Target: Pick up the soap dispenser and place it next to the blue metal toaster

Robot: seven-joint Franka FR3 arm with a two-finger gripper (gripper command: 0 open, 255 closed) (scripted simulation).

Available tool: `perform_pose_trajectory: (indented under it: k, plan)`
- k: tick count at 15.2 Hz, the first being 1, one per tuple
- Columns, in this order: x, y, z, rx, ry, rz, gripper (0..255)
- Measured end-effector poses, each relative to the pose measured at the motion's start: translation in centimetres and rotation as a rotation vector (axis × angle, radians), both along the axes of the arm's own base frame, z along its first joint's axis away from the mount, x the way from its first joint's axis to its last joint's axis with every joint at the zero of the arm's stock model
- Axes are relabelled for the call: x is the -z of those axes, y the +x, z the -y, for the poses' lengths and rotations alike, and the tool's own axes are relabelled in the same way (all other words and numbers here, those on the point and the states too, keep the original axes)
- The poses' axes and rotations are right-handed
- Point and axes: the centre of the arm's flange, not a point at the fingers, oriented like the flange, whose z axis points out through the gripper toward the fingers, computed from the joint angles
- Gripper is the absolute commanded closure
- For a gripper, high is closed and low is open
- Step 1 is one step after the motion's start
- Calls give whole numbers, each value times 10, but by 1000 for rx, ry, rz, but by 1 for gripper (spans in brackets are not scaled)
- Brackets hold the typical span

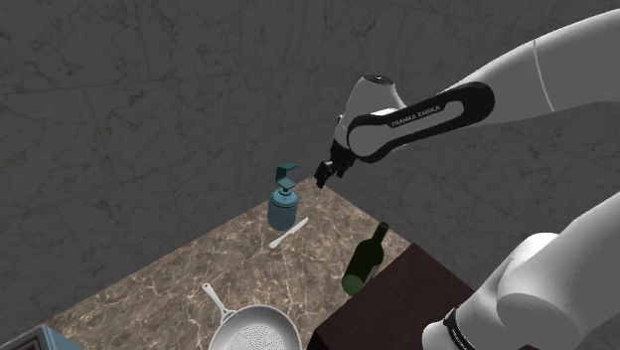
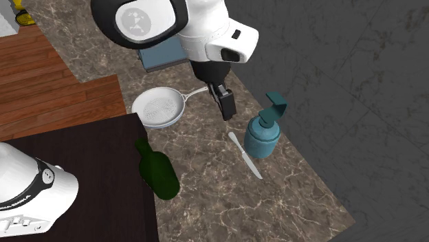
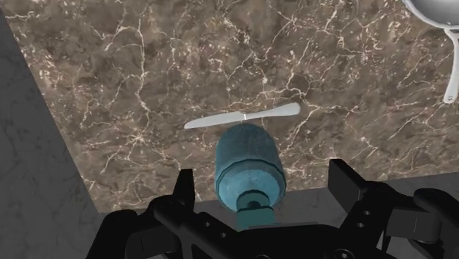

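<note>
Soap dispenser point(image 3: 248, 169) teal, upright on marble counter point(image 3: 147, 73), jaws spread wide above it, holding nothing, white knife point(image 3: 243, 118) beside

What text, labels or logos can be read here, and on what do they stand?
"FRANKA EMIKA": on the black band of the white robot arm.
Emblem on the arm's round grey joint cap: a logo, no letters legible.
Marks on the white base link: too small to read.
Teal pump-top soap dispenser: no label.
</note>
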Motion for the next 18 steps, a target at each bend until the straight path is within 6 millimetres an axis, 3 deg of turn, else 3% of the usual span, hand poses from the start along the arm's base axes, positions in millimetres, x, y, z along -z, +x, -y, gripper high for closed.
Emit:
perform_pose_trajectory:
  k: [6,11,18]
  plan:
    - [48,58,3,-52,16,59,0]
    - [87,108,-7,-95,31,108,0]
    - [121,128,-8,-107,34,121,0]
